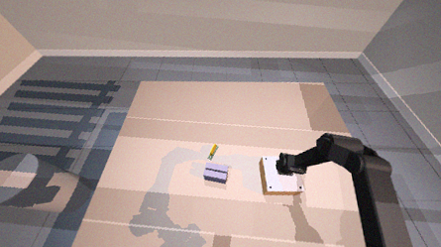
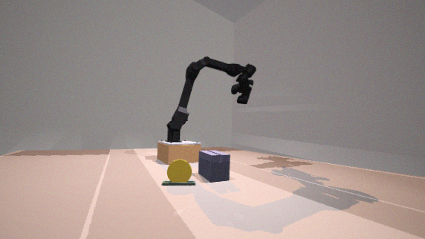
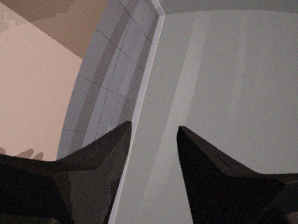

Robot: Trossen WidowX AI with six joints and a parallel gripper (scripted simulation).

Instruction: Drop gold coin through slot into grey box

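Exterior view: the flat gold coin [image 2: 179, 171] stands upright on its edge in the thin dark-green holder [image 2: 178, 182], just left of the blocky grey box [image 2: 214, 165], a narrow gap between them. High above and well apart, the gripper [image 2: 243, 97] hangs partly closed, its black wedge fingers grasping nothing

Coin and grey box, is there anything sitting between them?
Nothing: in the exterior view only a narrow strip of bare tan floor separates the coin in its green holder from the grey box.
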